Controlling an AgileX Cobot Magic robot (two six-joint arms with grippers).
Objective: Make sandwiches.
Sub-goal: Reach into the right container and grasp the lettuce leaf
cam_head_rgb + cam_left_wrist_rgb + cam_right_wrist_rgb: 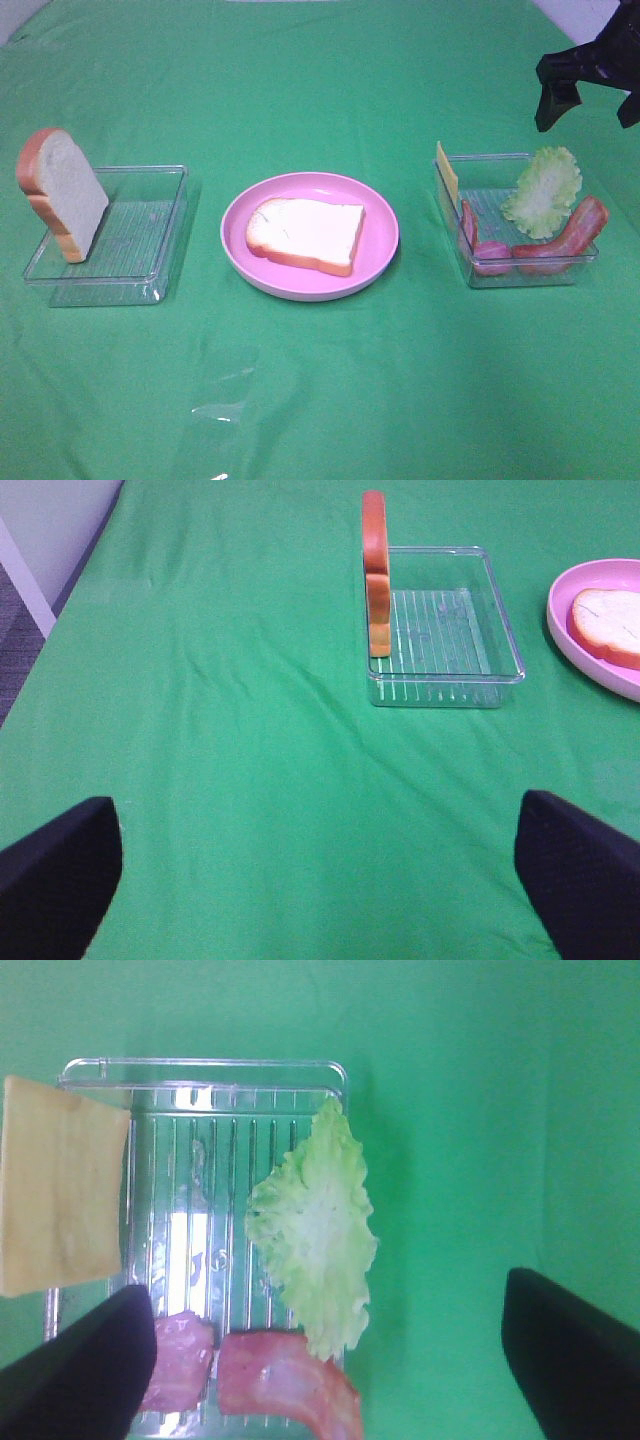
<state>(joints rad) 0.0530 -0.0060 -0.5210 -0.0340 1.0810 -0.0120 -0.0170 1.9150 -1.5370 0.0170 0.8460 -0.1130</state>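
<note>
Sandwich not stacked yet, parts are spread out. One bread slice [305,235] lies flat on the pink plate [300,288] at the centre of the exterior high frame, crust edge toward the lower side, nothing on top of it. Second bread slice [62,195] stands on edge at the left of the frame, tilted, leaning at the left end of the left clear tray [140,215]; the left wrist view shows it edge-on as an orange crust strip [375,570]. Rest of that tray is bare.

Fillings sit in the right clear tray [480,165] at the right of the frame:
- Cheese [447,172]: yellow, propped upright against the tray's left wall.
- Lettuce [542,190]: leans on the far right side, reaching over the rim.
- Ham [488,255]: pink, at the near side.
- Bacon [565,238]: just right of the ham, slanting up over the right rim. Ham and bacon look to be touching.

Right gripper [588,110]: dark, upper right corner of the frame, up off the green cloth [320,400], behind the right tray. Its own camera looks down on the fillings; fingers [575,1350] spread wide, pinching nothing.

Left gripper [320,880]: out of the exterior high frame. In its wrist view the fingers [55,870] are spread wide over bare cloth, gripping nothing, well apart from the left tray.
</note>
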